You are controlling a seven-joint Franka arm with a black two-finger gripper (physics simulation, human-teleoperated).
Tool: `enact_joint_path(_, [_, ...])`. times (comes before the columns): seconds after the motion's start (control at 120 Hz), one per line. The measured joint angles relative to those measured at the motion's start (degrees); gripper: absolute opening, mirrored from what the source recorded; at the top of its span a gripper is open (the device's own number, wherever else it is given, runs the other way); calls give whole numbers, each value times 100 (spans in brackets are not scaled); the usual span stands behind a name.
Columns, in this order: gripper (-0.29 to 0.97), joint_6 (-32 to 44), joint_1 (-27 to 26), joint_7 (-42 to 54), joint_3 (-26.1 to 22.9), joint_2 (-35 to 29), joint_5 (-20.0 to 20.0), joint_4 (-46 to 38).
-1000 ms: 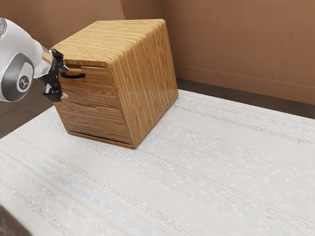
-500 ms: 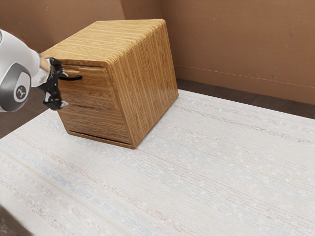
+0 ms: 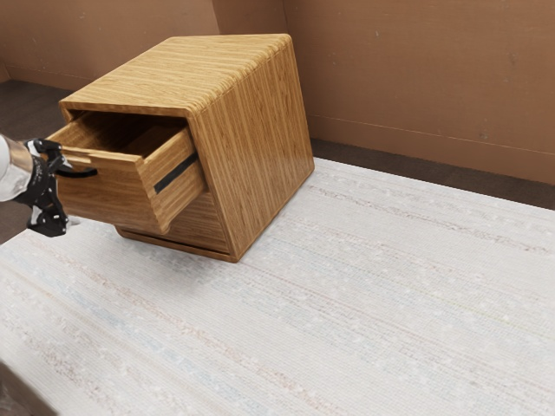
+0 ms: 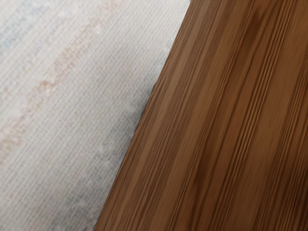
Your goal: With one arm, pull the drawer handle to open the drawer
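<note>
The table (image 3: pixel 390 295) carries a wooden cabinet (image 3: pixel 251 130) near its far corner. The cabinet's top drawer (image 3: pixel 121 186) stands well out toward the exterior view's left. The arm (image 3: pixel 7 169) enters level at that edge. Its gripper (image 3: pixel 54 186) faces the drawer front, jaws apart, one above and one below the black handle (image 3: pixel 80 172).
</note>
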Motion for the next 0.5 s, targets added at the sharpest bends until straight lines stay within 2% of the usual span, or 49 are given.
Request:
enact_joint_path(0.092, [68,27,119,16,-66,-196,71,-232])
enact_joint_path(0.275, [67,85,787,13,-691,-724,-83,-688])
enact_joint_path(0.5, [67,128,1011,-5,-827,-1205,-138,-1097])
